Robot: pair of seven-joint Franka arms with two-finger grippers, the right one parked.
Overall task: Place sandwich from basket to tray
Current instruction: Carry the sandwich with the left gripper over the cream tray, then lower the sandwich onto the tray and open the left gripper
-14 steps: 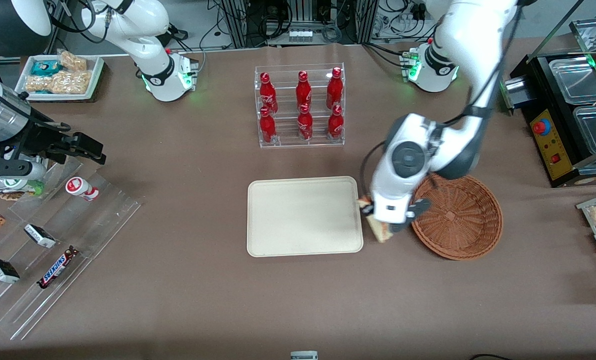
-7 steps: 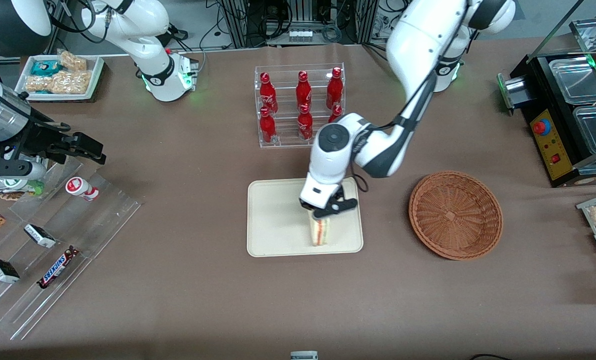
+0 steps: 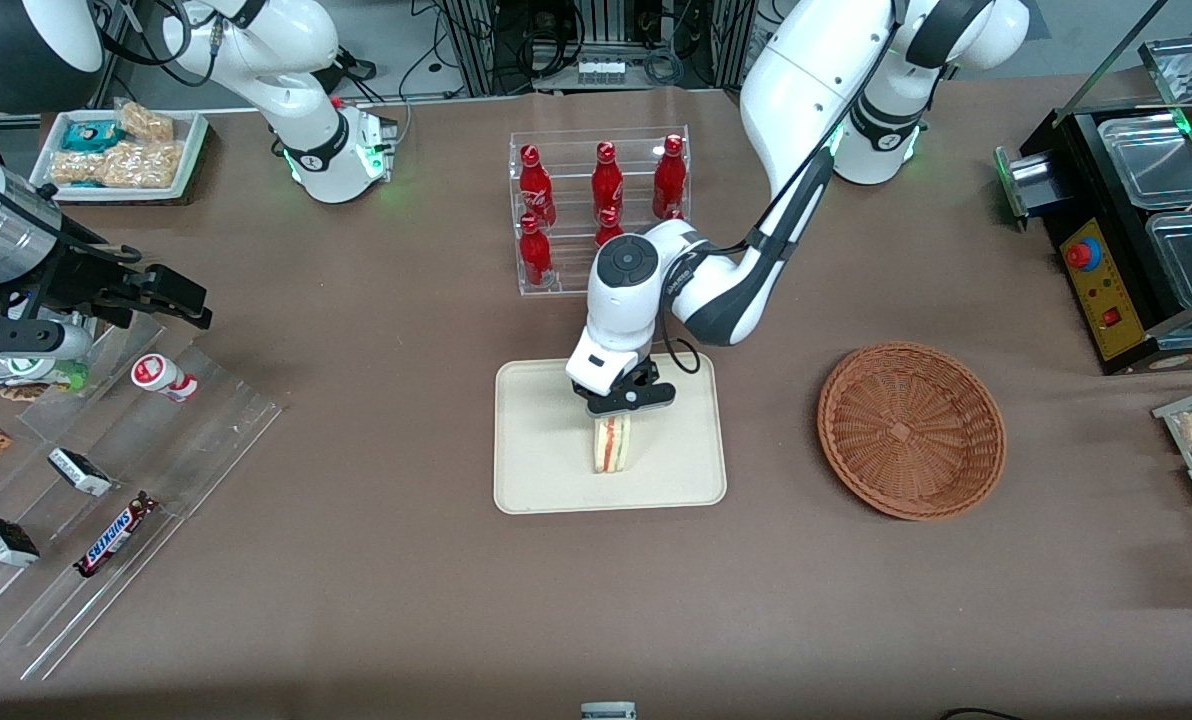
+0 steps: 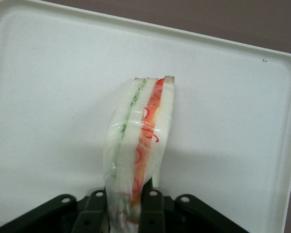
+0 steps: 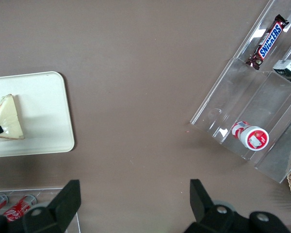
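Note:
The clear-wrapped sandwich point(image 3: 612, 445) stands on edge over the middle of the cream tray point(image 3: 541, 470), its orange-red and green layers facing the front camera. My gripper point(image 3: 616, 412) is shut on its upper end, with a black finger on each bread face point(image 4: 136, 145). The wrist view shows the tray point(image 4: 48, 97) spread beneath the wedge. Whether the sandwich rests on the tray or hangs just above it, I cannot tell. The right wrist view catches the sandwich point(image 5: 7, 119) over the tray point(image 5: 43, 126). The brown wicker basket point(image 3: 911, 430) sits beside the tray toward the working arm's end, holding nothing.
A clear rack of red cola bottles point(image 3: 601, 210) stands just farther from the front camera than the tray, close to my arm's wrist. Acrylic shelves with snack bars point(image 3: 106, 470) lie toward the parked arm's end. A black appliance point(image 3: 1126, 230) flanks the basket.
My gripper carried the sandwich from the gap between basket and tray to above the tray's middle. The wedge now hangs upright, cut edge toward the camera.

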